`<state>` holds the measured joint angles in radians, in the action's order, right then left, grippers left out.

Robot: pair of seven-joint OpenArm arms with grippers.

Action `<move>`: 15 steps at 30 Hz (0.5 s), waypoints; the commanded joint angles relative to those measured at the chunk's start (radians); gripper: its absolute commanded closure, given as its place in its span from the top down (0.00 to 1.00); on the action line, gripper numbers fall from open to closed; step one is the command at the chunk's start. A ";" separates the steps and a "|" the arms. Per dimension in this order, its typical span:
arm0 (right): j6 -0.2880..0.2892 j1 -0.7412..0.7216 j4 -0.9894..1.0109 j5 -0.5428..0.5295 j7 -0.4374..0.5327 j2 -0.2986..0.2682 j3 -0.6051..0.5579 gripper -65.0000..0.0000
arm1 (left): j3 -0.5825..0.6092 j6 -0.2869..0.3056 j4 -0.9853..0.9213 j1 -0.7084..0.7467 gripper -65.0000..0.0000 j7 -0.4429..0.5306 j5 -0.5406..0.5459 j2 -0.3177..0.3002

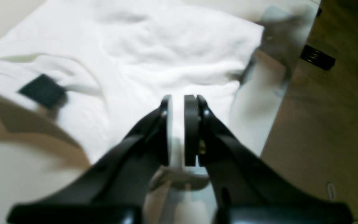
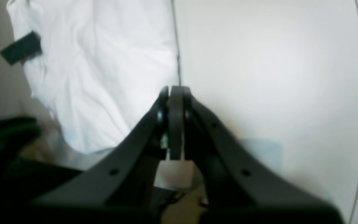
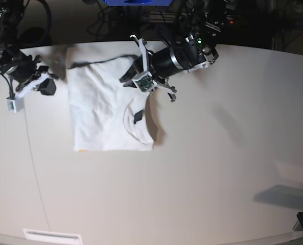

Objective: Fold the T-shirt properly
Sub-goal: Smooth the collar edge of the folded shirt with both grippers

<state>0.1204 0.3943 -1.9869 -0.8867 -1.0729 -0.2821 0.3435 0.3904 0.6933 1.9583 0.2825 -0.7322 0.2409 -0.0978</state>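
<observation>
Mid-fold: my left claw (image 1: 178,130) hovers over the shirt's upper middle, right claw (image 2: 176,123) shut, empty; next, lay it flat.

- Base view: high overhead, looking down on the whole tabletop (image 3: 202,168); far off, both arms and the T-shirt (image 3: 102,115) in frame.
- Left wrist view: mounted behind the left hand (image 1: 179,130), looking along its fingers, close above the shirt; blurred; tabletop edge and floor at right.
- Right wrist view: mounted behind the right hand (image 2: 176,124), close, facing down at bare tabletop with the shirt's edge at left.
- Shared: all three views catch the shirt's black neck tag (image 3: 137,117).
</observation>
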 commanded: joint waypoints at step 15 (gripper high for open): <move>0.428 -0.001 0.068 -0.012 0.056 0.013 0.004 0.00 | -0.308 0.005 0.028 0.022 0.09 0.024 0.011 -0.056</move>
<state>0.5388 0.3965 -1.9038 -0.8757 -1.0386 -0.2630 0.3439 0.0845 0.6933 1.9636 0.3046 -0.7330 0.2378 -0.1501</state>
